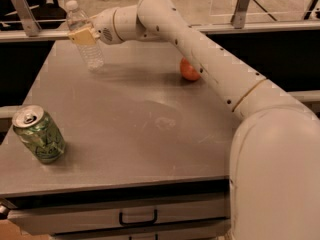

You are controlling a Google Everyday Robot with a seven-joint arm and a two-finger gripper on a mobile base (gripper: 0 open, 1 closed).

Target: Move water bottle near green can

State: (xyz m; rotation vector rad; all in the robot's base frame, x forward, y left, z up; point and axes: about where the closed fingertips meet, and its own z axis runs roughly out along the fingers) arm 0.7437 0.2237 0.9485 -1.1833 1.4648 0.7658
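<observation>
The water bottle (pixel 85 36), clear with a white cap, is tilted and held above the far left part of the grey table (pixel 135 119). My gripper (pixel 84 36) is shut on the bottle's middle, its pale finger pads across the plastic. The green can (pixel 38 134), green with pale swirls and a silver top, stands upright near the table's front left edge, well apart from the bottle.
An orange fruit (pixel 189 70) lies at the far right of the table, partly behind my arm (pixel 210 64). A rail with metal brackets (pixel 20 11) runs behind the table. A drawer handle (pixel 137 217) is below the front edge.
</observation>
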